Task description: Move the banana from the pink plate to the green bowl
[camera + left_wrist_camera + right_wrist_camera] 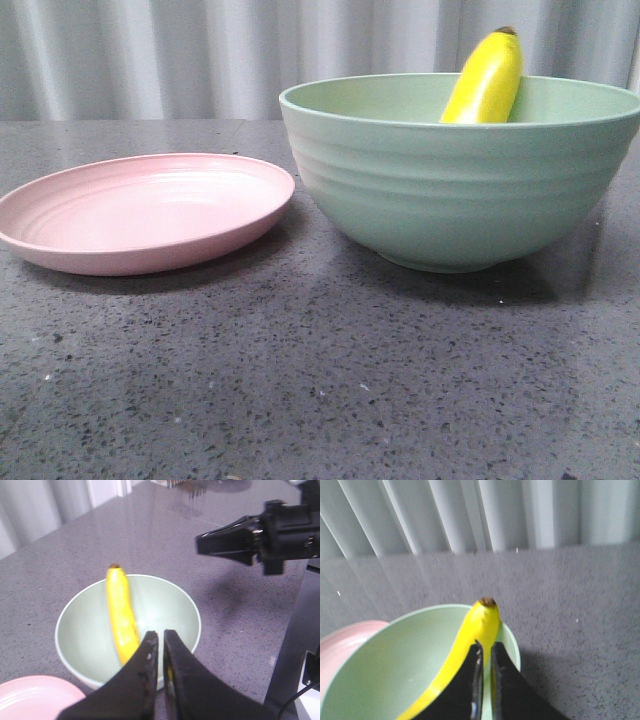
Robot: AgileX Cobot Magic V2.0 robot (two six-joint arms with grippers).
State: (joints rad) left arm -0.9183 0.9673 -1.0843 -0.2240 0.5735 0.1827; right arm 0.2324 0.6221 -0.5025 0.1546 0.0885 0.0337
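Note:
The yellow banana [485,80] lies inside the green bowl [450,190], its dark tip leaning up over the far right rim. The pink plate [140,210] sits empty to the left of the bowl. Neither gripper shows in the front view. In the left wrist view my left gripper [161,635] is shut and empty, held above the bowl [170,605] and banana [121,615], with the plate [35,700] beside it. My right gripper [486,647] is shut and empty off to the right of the bowl; it also shows in the left wrist view [200,542].
The bowl and plate stand on a dark grey speckled table [320,380]. A pale corrugated wall [150,60] runs behind it. A black upright post [295,645] stands at the table's side in the left wrist view.

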